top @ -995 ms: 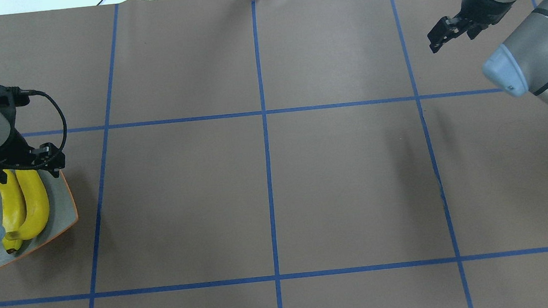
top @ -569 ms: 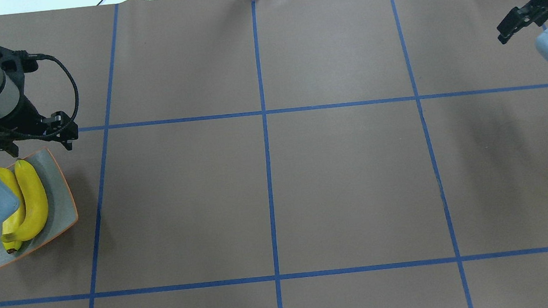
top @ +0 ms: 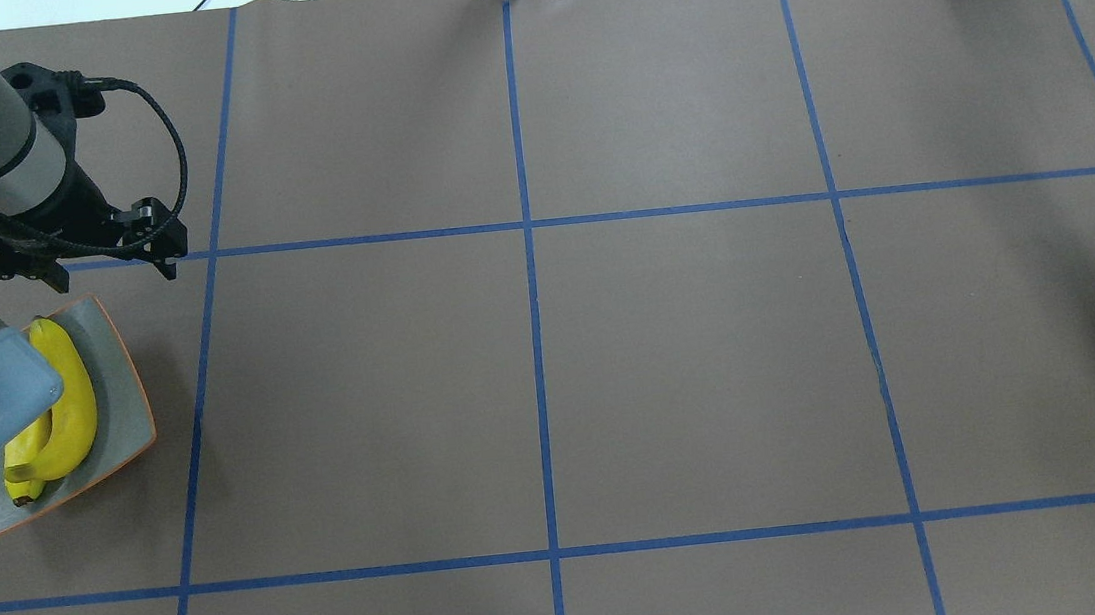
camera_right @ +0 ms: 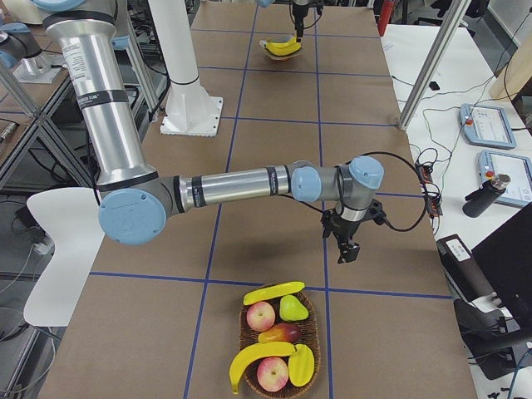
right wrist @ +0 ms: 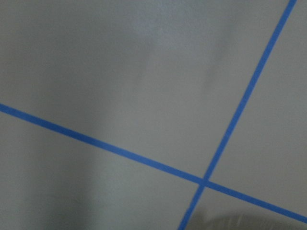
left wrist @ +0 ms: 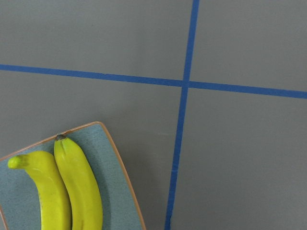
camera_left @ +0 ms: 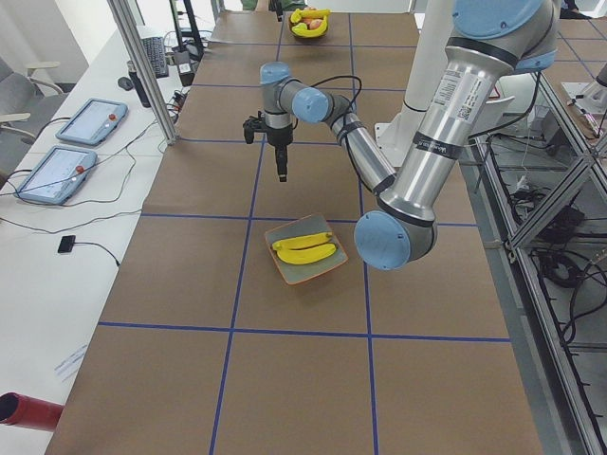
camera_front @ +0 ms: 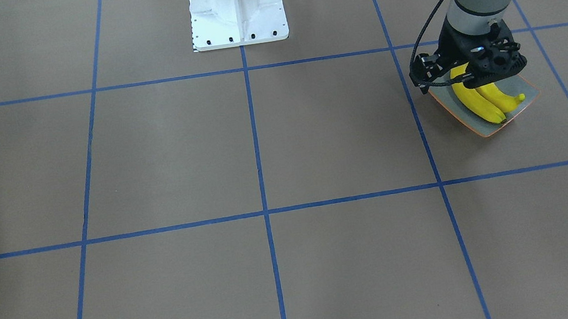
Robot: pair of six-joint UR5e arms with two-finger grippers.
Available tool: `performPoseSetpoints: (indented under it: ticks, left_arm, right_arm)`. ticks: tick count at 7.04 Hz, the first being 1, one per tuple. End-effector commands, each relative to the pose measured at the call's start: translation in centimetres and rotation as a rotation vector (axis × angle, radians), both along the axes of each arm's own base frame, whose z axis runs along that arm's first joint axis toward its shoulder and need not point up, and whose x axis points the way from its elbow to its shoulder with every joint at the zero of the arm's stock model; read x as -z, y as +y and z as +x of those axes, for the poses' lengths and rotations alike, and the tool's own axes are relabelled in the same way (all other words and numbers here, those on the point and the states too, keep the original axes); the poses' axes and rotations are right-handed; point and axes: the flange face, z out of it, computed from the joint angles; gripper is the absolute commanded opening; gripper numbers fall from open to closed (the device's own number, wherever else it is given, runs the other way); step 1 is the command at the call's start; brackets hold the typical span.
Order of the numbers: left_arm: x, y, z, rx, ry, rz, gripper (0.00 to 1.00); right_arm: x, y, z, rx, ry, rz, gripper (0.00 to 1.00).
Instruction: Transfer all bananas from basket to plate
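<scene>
Has lifted the left tool (top: 110,269) up off the squarish grey-green glazed plate (top: 122,429) since 1 second ago, fingers spread wide, holding nothing. Has swung the right tool (camera_right: 342,249) over near the brown woven basket (camera_right: 241,332); it is open, holding nothing. Now 2 bright yellow curved bananas (top: 71,414) side by side on the plate, 2 more bananas (camera_right: 273,293) in the basket among other fruit. Next, come down over the nearest banana's middle, pinch softly, lift clear.
</scene>
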Motion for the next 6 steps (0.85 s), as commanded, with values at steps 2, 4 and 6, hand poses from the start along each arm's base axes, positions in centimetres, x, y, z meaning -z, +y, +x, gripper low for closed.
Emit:
performPoseSetpoints:
  ticks: [2,4,6]
  left_arm:
    - [1.3,0.0,0.7,-0.007,0.021,0.011,1.00]
    - [2.0,0.4,1.6,-0.022,0.029,0.020,1.00]
    - [1.9,0.4,1.7,-0.022,0.026,0.020,1.00]
  right_arm:
    - [-8.8,5.2,6.6,0.051,-0.012,-0.054,1.00]
    - [-11.6,8.0,7.6,0.096,-0.015,-0.065,1.00]
    - [-13.8,9.7,7.9,0.109,-0.007,-0.099,1.00]
